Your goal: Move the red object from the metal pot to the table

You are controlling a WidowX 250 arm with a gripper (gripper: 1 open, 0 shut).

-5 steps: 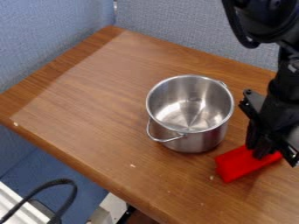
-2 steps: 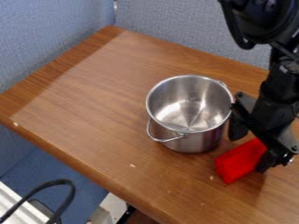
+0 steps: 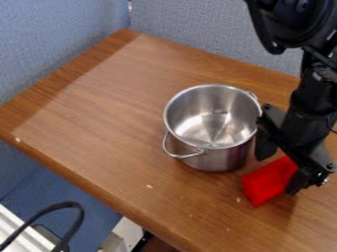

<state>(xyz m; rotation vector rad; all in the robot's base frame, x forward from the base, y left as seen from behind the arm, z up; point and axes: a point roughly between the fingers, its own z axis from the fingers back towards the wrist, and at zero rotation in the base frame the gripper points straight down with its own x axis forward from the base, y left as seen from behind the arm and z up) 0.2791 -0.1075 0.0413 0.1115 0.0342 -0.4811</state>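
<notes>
Blue-grey padded partition (image 3: 218, 25) stands behind and to the left of the bench (image 3: 112, 94), a brown wood-grain top seen at a slant. Its near left edge runs diagonally down toward the lower right.

Tool (image 3: 286, 169): dark, at the right of the bench, tipped down over the block. Its fingers appear spread to either side of the block's upper end, one on the pot side, the other toward the right. Contact with the block cannot be made out for certain.

Block (image 3: 270, 181): red, on the bench toward the lower right, outside the pot. Upper end lies between the fingers; lower end sticks out toward the near left edge.

Pot (image 3: 214, 118): shiny metal, upright, just up and left of the block. Wire handle (image 3: 183, 152) hangs on the side facing the near left edge. Interior shows no object.

Farther out: a black cable (image 3: 53, 210) and a white frame (image 3: 16, 228) below the bench, beyond its near left edge.

Step in hand, as judged: grasp. The block is out of the pot and down on the bench, so the move itself is still to come. Next: lower the tool straight down with fingers kept apart, then close them on the block. Caution: a sideways motion could drag the block or knock the pot.
</notes>
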